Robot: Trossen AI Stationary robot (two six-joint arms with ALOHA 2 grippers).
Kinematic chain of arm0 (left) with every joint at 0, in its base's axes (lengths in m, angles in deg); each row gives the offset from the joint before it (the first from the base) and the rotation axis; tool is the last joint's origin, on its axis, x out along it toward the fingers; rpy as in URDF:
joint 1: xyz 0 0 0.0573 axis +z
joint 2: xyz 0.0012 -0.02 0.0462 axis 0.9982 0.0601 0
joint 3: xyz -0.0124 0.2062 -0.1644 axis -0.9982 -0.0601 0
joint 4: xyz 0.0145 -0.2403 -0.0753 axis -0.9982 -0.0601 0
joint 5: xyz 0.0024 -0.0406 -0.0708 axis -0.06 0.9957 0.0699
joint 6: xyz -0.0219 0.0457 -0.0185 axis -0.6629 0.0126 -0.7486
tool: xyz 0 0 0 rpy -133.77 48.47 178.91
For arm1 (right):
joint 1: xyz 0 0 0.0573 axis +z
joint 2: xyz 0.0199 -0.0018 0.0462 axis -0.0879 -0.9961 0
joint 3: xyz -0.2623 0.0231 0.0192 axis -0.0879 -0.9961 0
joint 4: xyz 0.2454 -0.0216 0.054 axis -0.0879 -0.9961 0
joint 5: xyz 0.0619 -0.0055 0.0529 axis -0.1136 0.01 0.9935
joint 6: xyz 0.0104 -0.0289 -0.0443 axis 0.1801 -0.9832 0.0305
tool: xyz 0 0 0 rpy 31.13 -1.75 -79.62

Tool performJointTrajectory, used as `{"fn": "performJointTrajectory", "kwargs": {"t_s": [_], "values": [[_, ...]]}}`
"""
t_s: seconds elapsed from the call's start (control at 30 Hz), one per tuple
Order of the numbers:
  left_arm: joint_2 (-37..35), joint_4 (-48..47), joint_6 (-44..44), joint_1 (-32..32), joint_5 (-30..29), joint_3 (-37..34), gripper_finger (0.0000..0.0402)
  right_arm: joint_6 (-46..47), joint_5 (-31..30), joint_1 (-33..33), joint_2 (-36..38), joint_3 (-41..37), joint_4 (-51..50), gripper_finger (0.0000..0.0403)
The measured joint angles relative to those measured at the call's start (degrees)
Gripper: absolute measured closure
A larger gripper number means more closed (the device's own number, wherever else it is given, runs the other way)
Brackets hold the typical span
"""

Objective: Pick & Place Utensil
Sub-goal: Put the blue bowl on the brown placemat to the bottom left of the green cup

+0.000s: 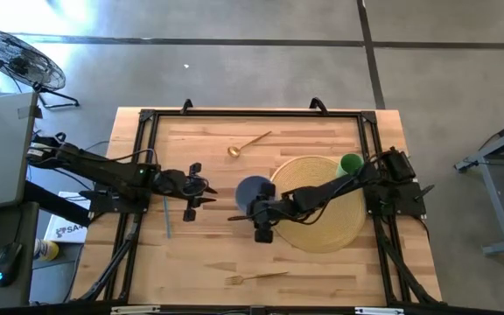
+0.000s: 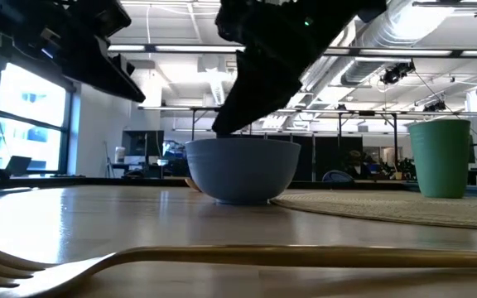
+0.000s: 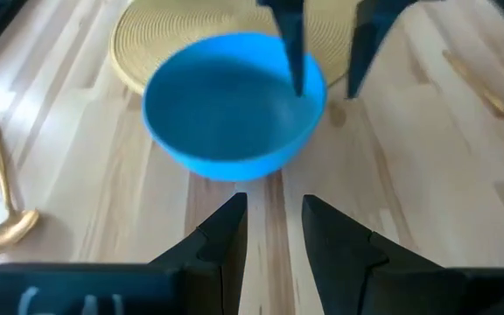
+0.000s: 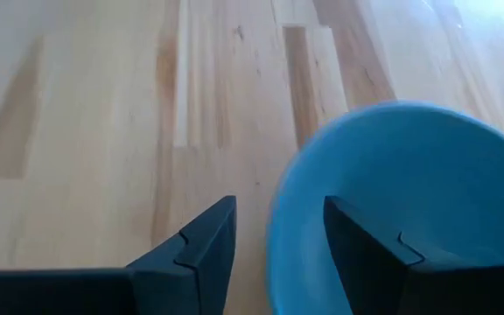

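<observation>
Over the blue round bowl (image 1: 254, 192) on the wooden bench (image 1: 322, 271), right end effector (image 4: 274, 241) open, straddling the rim, empty. Just beside it, left end effector (image 3: 274, 227) open, empty. Gold metal fork (image 1: 256, 277) near the front edge; gold spoon (image 1: 248, 143) farther back. Partly legible lettering on a white box beside the bench.

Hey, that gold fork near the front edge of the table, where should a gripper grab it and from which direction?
Grip the gold fork mid-handle, coming straight down with fingers across its width. It lies flat on the table, thin and long, with bare wood either side.
</observation>
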Motion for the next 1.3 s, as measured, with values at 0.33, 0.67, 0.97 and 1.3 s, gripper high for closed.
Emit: {"fn": "performJointTrajectory", "kwargs": {"t_s": [0.33,0.67,0.97,1.3], "values": [[0.29,0.66,-0.09,0.0,-1.17,-0.01,0.0293,-0.8,-1.4,0.04,-1.47,-0.17,-3.24,0.0267],[0.31,1.45,-0.22,0.0,-1.23,0.0,0.0293,-1.53,-1.2,-0.15,-1.47,-0.13,-3.22,0.0317],[0.31,1.72,-0.22,0.0,-1.21,0.02,0.0293,-2.8,-1.22,-0.13,-1.43,-0.13,-3.07,0.0364],[0.31,1.72,-0.26,0.0,-1.21,0.02,0.0293,-3.11,-4.69,1.36,-0.37,-0.13,-3.55,0.0393]]}}
